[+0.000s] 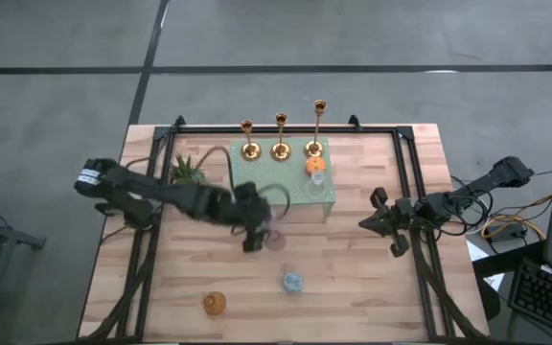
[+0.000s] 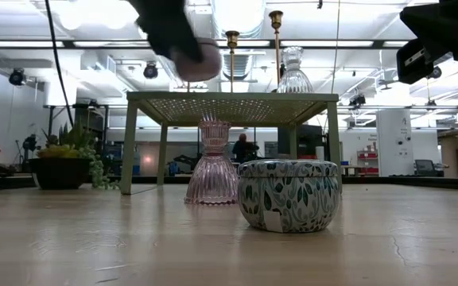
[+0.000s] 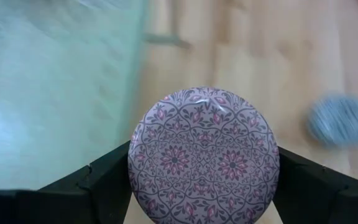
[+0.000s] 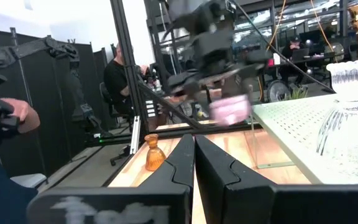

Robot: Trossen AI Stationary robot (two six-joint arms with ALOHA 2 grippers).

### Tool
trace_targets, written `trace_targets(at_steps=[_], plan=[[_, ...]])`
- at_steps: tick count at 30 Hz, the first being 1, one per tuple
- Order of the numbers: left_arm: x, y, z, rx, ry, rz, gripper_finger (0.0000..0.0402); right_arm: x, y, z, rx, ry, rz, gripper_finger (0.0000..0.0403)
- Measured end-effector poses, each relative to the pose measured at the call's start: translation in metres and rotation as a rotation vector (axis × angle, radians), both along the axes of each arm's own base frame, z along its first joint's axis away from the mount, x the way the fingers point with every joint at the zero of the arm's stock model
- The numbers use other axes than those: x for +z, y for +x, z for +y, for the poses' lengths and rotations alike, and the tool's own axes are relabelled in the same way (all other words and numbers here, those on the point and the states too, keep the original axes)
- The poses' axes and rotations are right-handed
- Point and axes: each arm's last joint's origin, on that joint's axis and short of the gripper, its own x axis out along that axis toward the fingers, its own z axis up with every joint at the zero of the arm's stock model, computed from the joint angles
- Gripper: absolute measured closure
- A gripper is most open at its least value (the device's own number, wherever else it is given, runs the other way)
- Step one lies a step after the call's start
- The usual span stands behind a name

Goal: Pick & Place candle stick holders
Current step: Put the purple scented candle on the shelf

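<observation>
Nearest the low cam: a teal-patterned tin [image 2: 290, 195] stands on the table [image 1: 353, 287], w/ a pink glass holder [image 2: 211, 161] just beside it and farther back. In the high view the tin shows as a blue-grey round [image 1: 293, 282]; an amber holder [image 1: 215, 304] stands apart from it near the front edge.

Above these, the left gripper [image 1: 255, 233] hangs off the table surface, near the front edge of the green mat [image 1: 300, 199]. Left wrist view: both fingers [image 3: 107, 177] press the sides of a round pink-patterned tin [image 3: 204, 152]; opening approx. equal to tin width, tin held lid-up. From the right wrist cam the same tin [image 4: 230, 111] shows as a pink blur under the left gripper.

Farther back, the mat forms a raised platform. On or at it: an orange holder [image 1: 314, 165] and a clear holder [image 1: 318, 179]. Behind, three gold sticks [image 1: 281, 137] stand in a row near the far edge. A plant [image 1: 188, 172] sits to the left of the mat.

Right gripper [image 1: 379, 222] waits at the right side, fingers closed together, nothing held.

Risks, judged from this frame:
- Grip is on a smooth curved wall only; tin may slip or rotate if the arm swings fast.
- Lowering near the pink glass holder may knock it over; it is tall, narrow-waisted.
- Placing on the mat: approach too low strikes the platform edge; too far right hits the clear or orange holder.
</observation>
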Motion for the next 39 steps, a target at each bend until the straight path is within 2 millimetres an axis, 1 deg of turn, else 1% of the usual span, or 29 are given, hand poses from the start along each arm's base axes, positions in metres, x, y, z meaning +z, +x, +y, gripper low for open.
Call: trace_targets(at_steps=[4,8,10,13,16,19,27,32,39], plan=[[0.012,0.007,0.037,0.104,-0.024,-0.037,0.0089,0.0,0.0,0.0,0.0,0.0,0.0,0.0394],[0.015,0.008,0.07,0.207,-0.025,-0.048,0.0089,0.0,0.0,0.0,0.0,0.0,0.0,0.0394],[0.016,0.009,0.082,0.242,-0.022,-0.063,0.0089,0.0,0.0,0.0,0.0,0.0,0.0,0.0394],[0.014,0.014,0.095,0.267,-0.043,-0.102,0.0088,0.0,0.0,0.0,0.0,0.001,0.0,0.0394],[0.007,0.02,0.101,0.248,-0.082,-0.1,0.0088,0.0,0.0,0.0,0.0,0.0,0.0,0.0394],[0.002,0.024,0.103,0.239,-0.073,-0.083,0.0088,0.0,0.0,0.0,0.0,0.0,0.0,0.0394],[0.009,0.029,0.114,0.267,-0.06,-0.177,0.0087,0.0,0.0,0.0,0.0,0.001,0.0,0.0394],[0.007,0.026,0.12,0.288,-0.067,-0.162,0.0087,0.0,0.0,0.0,0.0,0.001,0.0,0.0394],[0.007,0.027,0.12,0.282,-0.041,-0.162,0.0087,0.0,0.0,0.0,0.0,0.0,-0.001,0.0394]])
